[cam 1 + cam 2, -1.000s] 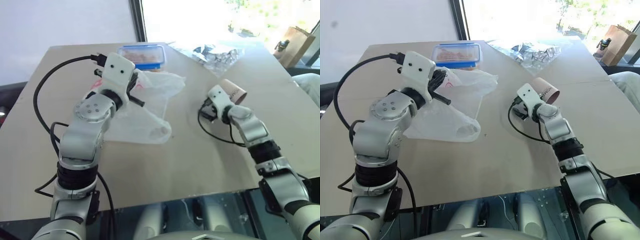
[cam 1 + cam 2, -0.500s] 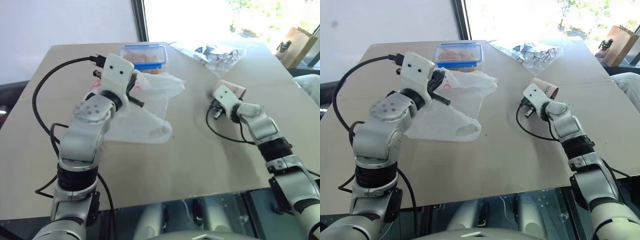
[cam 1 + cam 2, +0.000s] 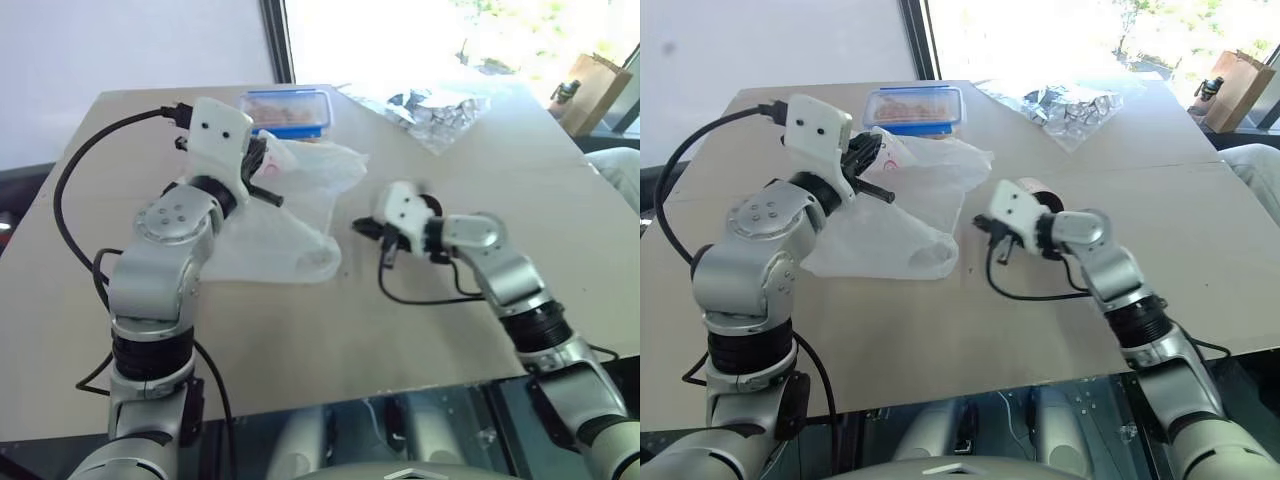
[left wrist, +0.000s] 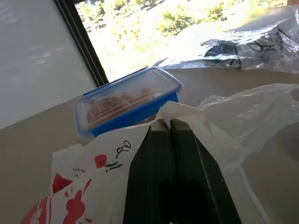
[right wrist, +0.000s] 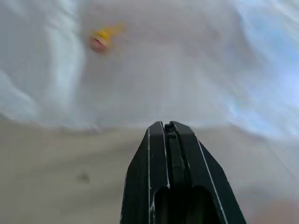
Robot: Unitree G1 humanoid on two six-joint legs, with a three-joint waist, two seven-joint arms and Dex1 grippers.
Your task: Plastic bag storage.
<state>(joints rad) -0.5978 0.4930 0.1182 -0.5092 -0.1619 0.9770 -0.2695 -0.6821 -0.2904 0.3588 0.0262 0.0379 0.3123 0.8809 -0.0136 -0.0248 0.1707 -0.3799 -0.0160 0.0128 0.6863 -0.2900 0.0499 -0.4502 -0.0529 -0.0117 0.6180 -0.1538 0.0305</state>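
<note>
In the left eye view, the thin translucent white plastic bag (image 3: 290, 215) is lying centre-left, the left gripper (image 4: 169, 125) is pinching its edge, and the right gripper (image 5: 169, 125), seemingly empty, is pressing together and should approach low.

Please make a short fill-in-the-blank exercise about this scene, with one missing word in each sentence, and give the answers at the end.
1. The left gripper is shut on an edge of the plastic ____.
2. The box behind the plastic bag has a rim of ____ colour.
3. The right gripper points toward the bag with its fingers ____.
4. The crumpled wrapper lies at the table's ____ edge.

Answers: bag; blue; shut; far
</note>
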